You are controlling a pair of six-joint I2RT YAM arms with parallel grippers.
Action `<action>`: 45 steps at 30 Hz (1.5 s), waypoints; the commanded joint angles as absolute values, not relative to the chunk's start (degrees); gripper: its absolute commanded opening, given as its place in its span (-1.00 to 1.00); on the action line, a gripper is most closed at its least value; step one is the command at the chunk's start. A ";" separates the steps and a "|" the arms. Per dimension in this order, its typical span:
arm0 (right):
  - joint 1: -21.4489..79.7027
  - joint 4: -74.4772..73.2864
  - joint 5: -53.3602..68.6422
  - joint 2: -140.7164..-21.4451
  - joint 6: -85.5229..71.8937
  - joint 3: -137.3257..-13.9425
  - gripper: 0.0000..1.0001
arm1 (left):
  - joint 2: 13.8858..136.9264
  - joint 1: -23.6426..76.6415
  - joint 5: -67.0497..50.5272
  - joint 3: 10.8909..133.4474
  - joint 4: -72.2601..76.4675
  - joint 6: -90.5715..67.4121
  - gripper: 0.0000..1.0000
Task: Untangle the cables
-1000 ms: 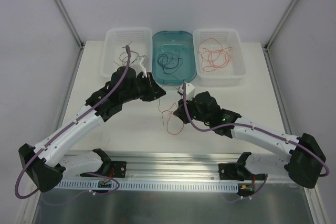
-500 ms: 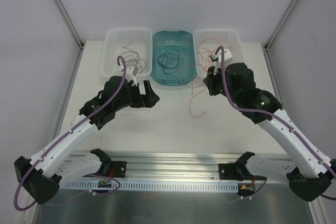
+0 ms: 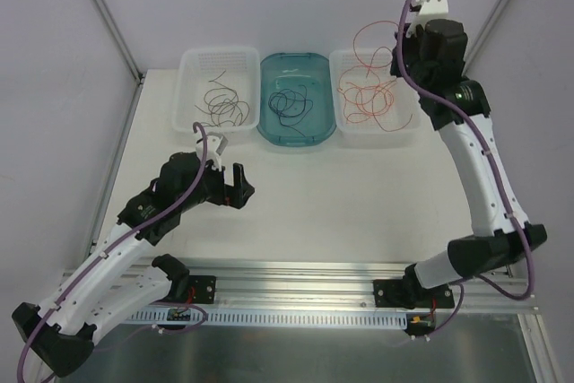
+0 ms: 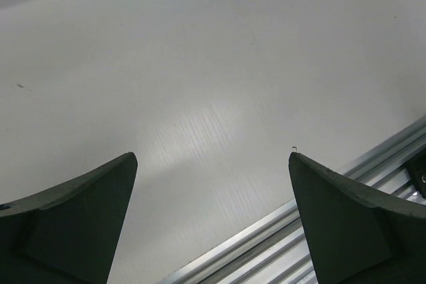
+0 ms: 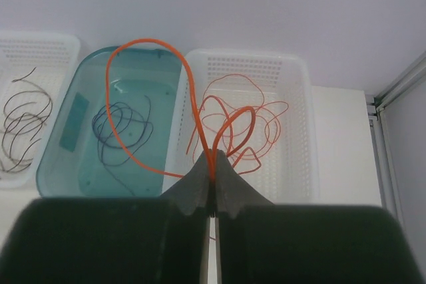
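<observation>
**White table, three bins, one wire aloft**

White table point(image 3: 359, 195) inside bare pale walls, with three containers lined along the far edge: teal tray point(image 3: 314, 127) in the middle, white basket point(image 3: 184, 87) left of it, second white basket point(image 3: 410, 127) right of it. Sorted by colour, judging from the contents: dark brown wires point(image 3: 224, 103) left of the teal tray, black-blue wires point(image 3: 289, 103) inside it, red-orange wires point(image 3: 368, 100) right of it.

Right gripper point(image 5: 213, 162): raised high, right of the teal tray and above the second white basket, jaws pressed together on a single red-orange wire point(image 5: 143, 42). Probably lifted that far to let the springy strand swing free of everything else before dropping it among its own colour. Pinched low on its length, at what looks like a crossing of two runs. From there, arches out beyond the fingertips in one big open loop leaning toward the teal tray, then curls back to the pinch. Long axis roughly in line with the fingers, standing off rather than lying flat. Short tail trailing behind the pinch. Contact with the pile beneath: impossible to tell.

Left gripper point(image 4: 210, 164): well above bare table, nearer than the teal tray and to its left, jaws spread wide with nothing between them. Likely parked clear of the containers, ready for another strand.
</observation>
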State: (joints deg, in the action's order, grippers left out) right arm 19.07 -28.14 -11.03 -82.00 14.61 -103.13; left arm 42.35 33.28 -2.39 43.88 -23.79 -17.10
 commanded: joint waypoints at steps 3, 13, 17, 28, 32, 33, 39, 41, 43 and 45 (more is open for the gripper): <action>12.57 -18.91 -6.59 -97.25 12.83 -109.07 -0.99 | 42.80 32.96 -0.26 45.53 -28.30 -13.45 0.98; 7.03 -14.94 -0.88 -118.38 6.59 -109.95 -0.29 | 41.48 32.96 6.33 42.45 -28.83 -13.01 0.98; 6.94 -17.83 -0.53 -114.46 6.86 -107.67 0.72 | 41.22 32.78 7.21 42.80 -29.27 -13.44 0.98; 7.12 -29.69 -2.46 -79.60 7.82 -89.77 0.99 | 31.39 27.33 16.42 41.49 -29.44 -17.75 0.98; 7.03 -33.30 -4.99 -61.30 7.82 -80.89 0.99 | 23.40 27.33 22.23 41.31 -29.71 -17.93 0.98; 6.94 -34.27 -5.62 -58.04 8.08 -79.55 0.99 | 22.07 27.33 22.67 41.66 -30.06 -17.32 0.98; 6.94 -43.14 -10.98 -34.39 9.93 -73.48 0.99 | 14.87 27.25 26.62 47.19 -35.06 -14.95 0.98; 7.03 -46.22 -11.33 -27.64 10.54 -72.43 0.99 | 11.80 27.25 28.29 48.78 -37.08 -14.68 0.98; 7.03 -47.90 -11.78 -23.31 11.16 -70.32 0.99 | 9.33 27.33 29.09 49.13 -38.05 -13.98 0.98; 7.03 -49.30 -12.83 -17.60 11.51 -67.61 0.99 | 5.29 27.25 29.79 48.96 -39.54 -13.97 0.98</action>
